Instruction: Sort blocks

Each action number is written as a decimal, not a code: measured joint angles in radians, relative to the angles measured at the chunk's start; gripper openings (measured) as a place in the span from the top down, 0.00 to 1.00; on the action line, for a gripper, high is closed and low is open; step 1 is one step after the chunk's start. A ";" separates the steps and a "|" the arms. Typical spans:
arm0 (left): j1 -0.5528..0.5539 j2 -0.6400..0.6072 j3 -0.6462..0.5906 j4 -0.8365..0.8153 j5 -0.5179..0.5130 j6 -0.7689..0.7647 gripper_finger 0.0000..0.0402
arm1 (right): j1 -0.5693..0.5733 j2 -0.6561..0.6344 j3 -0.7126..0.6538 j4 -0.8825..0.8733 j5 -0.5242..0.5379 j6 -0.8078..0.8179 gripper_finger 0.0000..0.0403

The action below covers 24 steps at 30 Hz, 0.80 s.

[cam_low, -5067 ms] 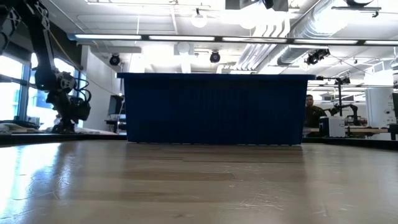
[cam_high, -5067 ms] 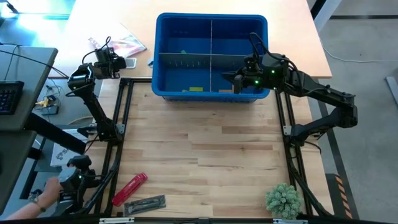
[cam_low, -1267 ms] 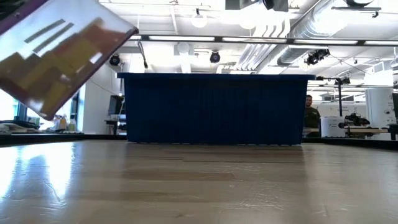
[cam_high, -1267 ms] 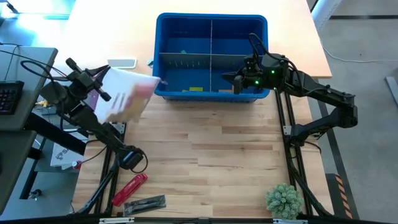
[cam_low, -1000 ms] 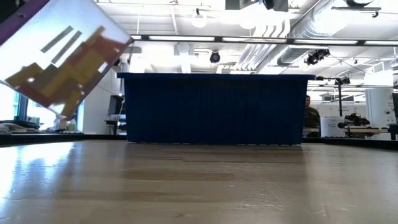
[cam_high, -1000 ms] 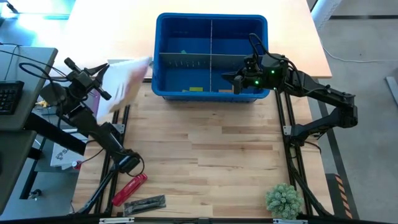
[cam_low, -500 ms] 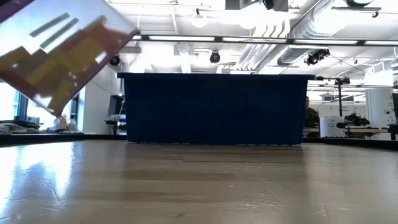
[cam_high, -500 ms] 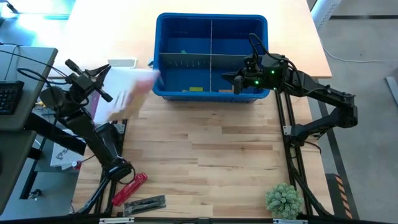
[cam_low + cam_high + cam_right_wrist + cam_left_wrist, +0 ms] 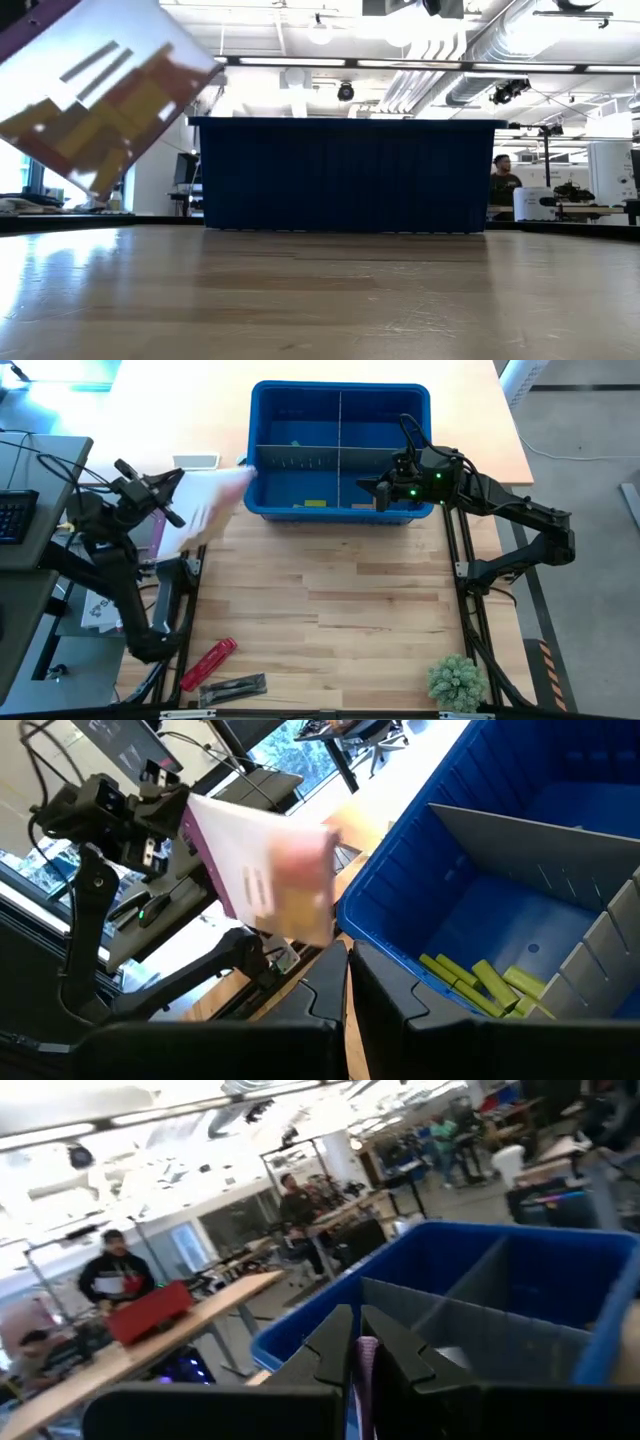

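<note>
A flat clear bag (image 9: pixel 100 100) with tan, lime and grey blocks inside hangs in the air off the table's left side, by the blue bin's (image 9: pixel 262 460) near left corner. It also shows in the high view (image 9: pixel 205 508) and the right wrist view (image 9: pixel 265 870). My left gripper (image 9: pixel 168 488) is shut on it. Lime blocks (image 9: pixel 480 982) lie in the bin's near left compartment (image 9: pixel 314 503). My right gripper (image 9: pixel 368 484) hovers shut over the bin's near wall, holding nothing. My left gripper pinches the bag's purple edge strip (image 9: pixel 364 1365) between its two fingers, coming about level from the table's left side. The bag is lifted clear of the table and sticks out from the fingers toward the bin, tilted, with the blocks bunched inside it.
A red cylindrical tool (image 9: pixel 208 663) and a flat grey piece (image 9: pixel 233 687) lie at the near left. A small green plant (image 9: pixel 456 682) stands at the near right. A white slab (image 9: pixel 196 461) lies left of the bin. People stand in the room beyond.
My left arm's elbow has swung toward the table's near left corner and the wrist has rolled. The bag has gone from lying on the table to hanging tilted in the air. It is now beside the bin.
</note>
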 joint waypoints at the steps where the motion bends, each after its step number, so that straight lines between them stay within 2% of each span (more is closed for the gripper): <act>1: -0.036 0.001 0.000 -0.024 -0.023 0.021 1.00 | 0.000 0.000 0.000 0.000 0.000 0.000 0.99; 7: -0.271 0.000 0.000 -0.095 -0.185 0.096 1.00 | 0.000 0.000 0.000 0.000 0.000 0.000 0.99; 14: -0.543 -0.001 0.000 -0.094 -0.363 0.105 1.00 | 0.000 0.000 0.000 -0.003 0.000 0.000 0.99; 18: -0.693 -0.002 0.000 -0.095 -0.420 0.101 1.00 | 0.000 0.000 0.000 -0.003 0.000 0.000 0.99; 24: -0.884 -0.002 0.000 -0.097 -0.570 0.088 1.00 | 0.000 0.000 0.000 -0.003 0.000 0.000 0.99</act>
